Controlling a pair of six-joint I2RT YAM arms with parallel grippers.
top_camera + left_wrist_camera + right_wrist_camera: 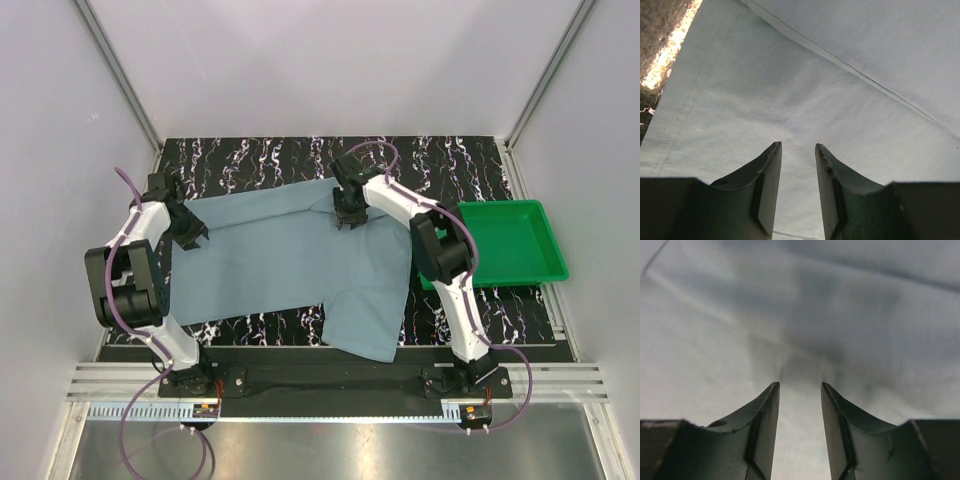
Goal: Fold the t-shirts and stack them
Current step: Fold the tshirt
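A black tabletop (450, 165) veined with white fills the floor of a booth with plain pale walls (330, 60) and slanting metal posts (118, 70) at the far corners. The blue-grey shirt (290, 265) lies spread over the middle of the table, one part reaching the near edge. A green tray (512, 250) sits at the right side. The left gripper (193, 236) is at the shirt's left edge and the right gripper (347, 218) at its far edge. Both have their fingers parted, with cloth showing in the gap.
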